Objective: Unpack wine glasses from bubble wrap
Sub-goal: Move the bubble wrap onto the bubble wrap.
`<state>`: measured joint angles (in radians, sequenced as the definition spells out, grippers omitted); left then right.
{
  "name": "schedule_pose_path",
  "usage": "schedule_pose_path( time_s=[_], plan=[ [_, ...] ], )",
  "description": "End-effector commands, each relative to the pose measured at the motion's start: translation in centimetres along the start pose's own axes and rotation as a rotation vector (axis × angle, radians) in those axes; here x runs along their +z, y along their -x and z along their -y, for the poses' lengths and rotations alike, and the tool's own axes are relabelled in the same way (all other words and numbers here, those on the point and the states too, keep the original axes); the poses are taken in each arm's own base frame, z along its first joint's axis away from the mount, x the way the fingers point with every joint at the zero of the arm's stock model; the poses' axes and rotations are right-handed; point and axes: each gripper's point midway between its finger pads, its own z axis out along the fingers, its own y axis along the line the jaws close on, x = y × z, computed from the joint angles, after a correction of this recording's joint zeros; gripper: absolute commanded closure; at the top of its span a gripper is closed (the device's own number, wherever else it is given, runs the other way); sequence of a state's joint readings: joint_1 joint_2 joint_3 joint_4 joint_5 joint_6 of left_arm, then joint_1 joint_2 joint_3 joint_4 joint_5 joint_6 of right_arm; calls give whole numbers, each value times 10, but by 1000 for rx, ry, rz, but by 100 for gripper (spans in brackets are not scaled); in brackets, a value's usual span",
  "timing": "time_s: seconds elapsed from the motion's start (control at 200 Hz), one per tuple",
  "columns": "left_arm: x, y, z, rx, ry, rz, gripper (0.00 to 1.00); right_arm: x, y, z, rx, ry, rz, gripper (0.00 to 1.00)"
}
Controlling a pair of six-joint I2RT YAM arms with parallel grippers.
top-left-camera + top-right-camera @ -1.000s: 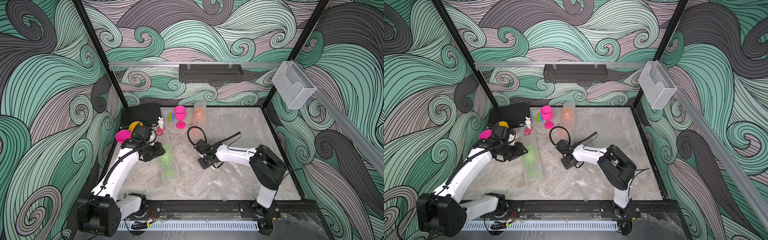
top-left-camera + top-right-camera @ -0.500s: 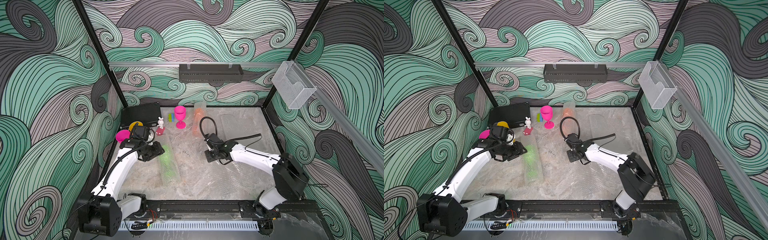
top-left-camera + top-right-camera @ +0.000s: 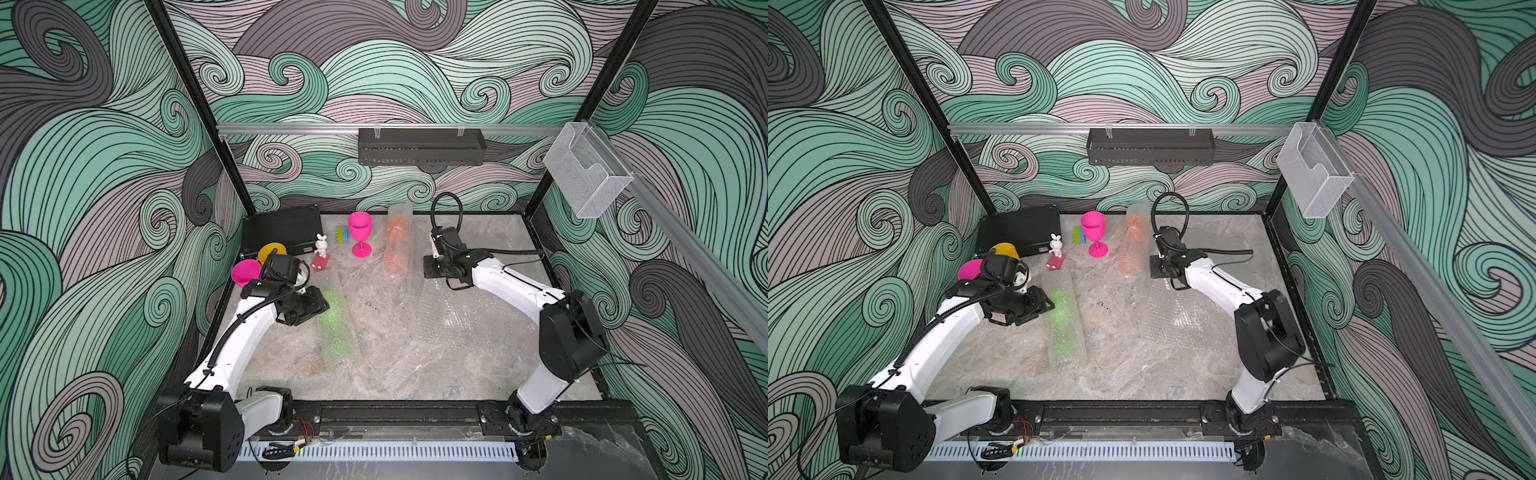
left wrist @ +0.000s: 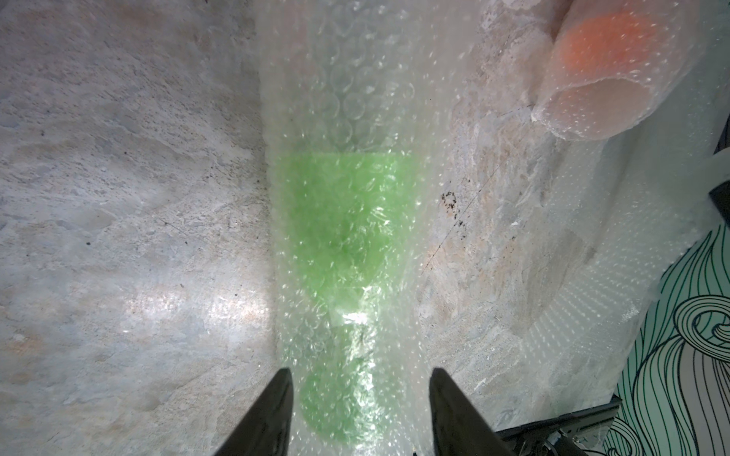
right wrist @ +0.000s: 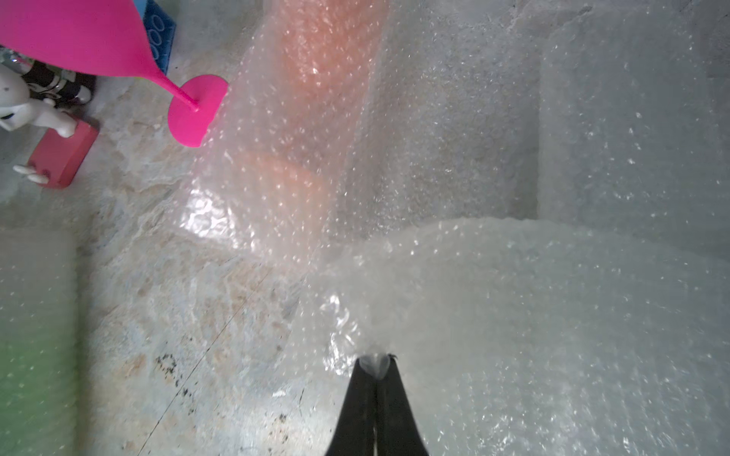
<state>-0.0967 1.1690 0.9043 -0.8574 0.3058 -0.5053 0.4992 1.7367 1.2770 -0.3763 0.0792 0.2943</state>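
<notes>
A lime green wine glass (image 4: 339, 221) lies in a bubble wrap tube (image 3: 338, 332) left of the table's middle. My left gripper (image 4: 359, 373) is part open above the tube, not holding it. An orange wine glass (image 3: 397, 245) lies wrapped in a second tube at the back. My right gripper (image 5: 375, 357), beside that tube (image 5: 276, 166), is shut on the edge of a loose bubble wrap sheet (image 5: 553, 316) that spreads over the right side (image 3: 469, 316). A pink wine glass (image 3: 360, 232) stands bare at the back. Another pink one (image 3: 245, 272) and a yellow one (image 3: 272, 252) stand behind my left arm.
A white rabbit figure (image 3: 320, 245) on a red base and a green-blue block (image 3: 342, 235) stand beside the upright pink glass. A black box (image 3: 282, 228) fills the back left corner. A clear box (image 3: 586, 174) hangs on the right wall, a black tray (image 3: 419, 145) on the back wall.
My right gripper has moved from the table's middle to the back right, beside the orange tube, still shut on the bubble wrap sheet. The left arm has hardly moved.
</notes>
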Motion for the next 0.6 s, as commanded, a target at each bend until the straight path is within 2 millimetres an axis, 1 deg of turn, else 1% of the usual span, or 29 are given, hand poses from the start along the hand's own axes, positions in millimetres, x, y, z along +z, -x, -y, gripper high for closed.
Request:
schedule_pose_path(
  time_s=[0.0, 0.08, 0.15, 0.27, 0.34, 0.46, 0.556, 0.596],
  plan=[
    [2, -3, -3, -8, 0, -21, 45, -1, 12, -4, -41, 9, 8, 86],
    [3, -3, -8, -17, 18, -21, 46, -4, 14, -8, -36, 35, 14, 68],
    [4, -2, -11, -23, 27, -22, 46, -10, 13, -12, -36, 58, 14, 58],
    [9, -4, -13, -34, 24, -45, 47, -23, 10, -17, -23, 103, 18, 56],
    [13, -6, -9, -39, -5, -64, 47, -31, 7, -27, -15, 159, 23, 56],
    [19, -13, -3, -44, -52, -110, 50, -38, -6, -61, -48, 296, -24, 54],
    [20, -18, -3, -48, -63, -114, 51, -44, -20, -98, -103, 394, -54, 49],
    [20, -20, -3, -45, -70, -115, 51, -45, -26, -114, -129, 437, -66, 49]
  ],
)
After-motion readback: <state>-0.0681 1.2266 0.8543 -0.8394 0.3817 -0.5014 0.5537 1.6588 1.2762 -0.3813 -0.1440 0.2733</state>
